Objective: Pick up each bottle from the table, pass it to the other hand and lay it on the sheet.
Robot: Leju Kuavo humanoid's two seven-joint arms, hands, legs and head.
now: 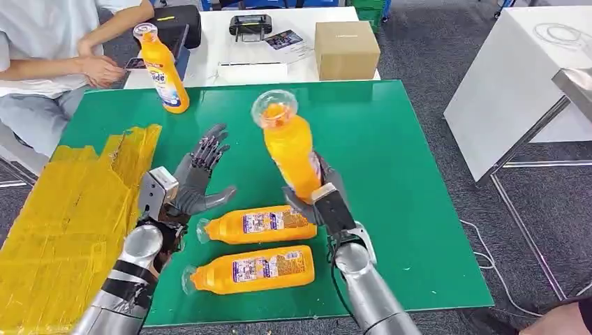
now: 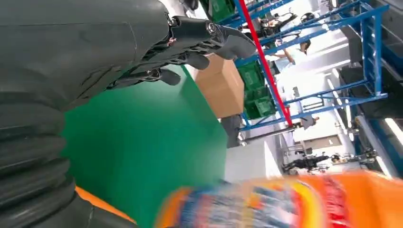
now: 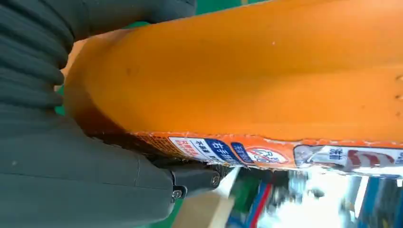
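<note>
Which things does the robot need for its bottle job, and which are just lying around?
For the job:
- held bottle in the right robot hand
- open left robot hand
- two lying bottles
- standing bottle
- yellow sheet

Just lying about:
- cardboard box
- black device
- papers

A workshop or lab hall: blue steel racking [image 2: 332,90] with green crates [image 2: 254,90] in the left wrist view, grey carpet floor [image 1: 426,63] at upper right, white worktables [image 1: 506,91] around a green-topped table [image 1: 391,174].

Glossy orange plastic bottle [image 1: 291,150], smooth green table [image 1: 391,139], crinkly yellow sheet [image 1: 63,223], matt cardboard box [image 1: 346,49].
</note>
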